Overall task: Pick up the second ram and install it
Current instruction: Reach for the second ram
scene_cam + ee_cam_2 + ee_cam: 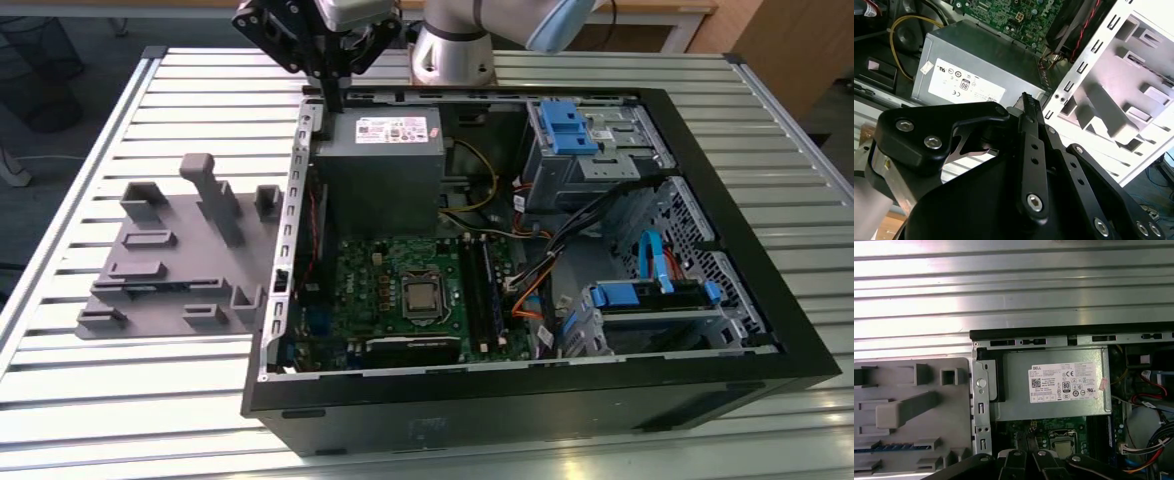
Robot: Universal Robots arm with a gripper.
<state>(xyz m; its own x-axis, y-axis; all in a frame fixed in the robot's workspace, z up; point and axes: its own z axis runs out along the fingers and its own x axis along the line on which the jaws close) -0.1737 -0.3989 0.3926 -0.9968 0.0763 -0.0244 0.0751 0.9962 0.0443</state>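
**Blue-green stick in the fixture, gripper empty over the case edge**

Gripper [330, 98] hangs above the PC case's side wall [304, 180], right by the corner of the power supply [376, 165]. In the second wrist view the fingers [1033, 150] are pressed together, with nothing between them as far as I can see.

Second ram [896, 446] reads as the blue strip seated edge-up in a slot of the grey fixture [951, 410]. From the gripper it lies outside the case, across the side wall and beyond the fixture's tall post [214, 195]. It is well apart from the fingertips, not under them.

Long axis runs square to the case wall, one end pointing toward the case. The motherboard RAM slots [483, 290] lie the other way from the gripper, inside the case past the power supply, and run along the wall. My read is that stick axis and slot axis sit crosswise to each other. The stick is not picked up yet.
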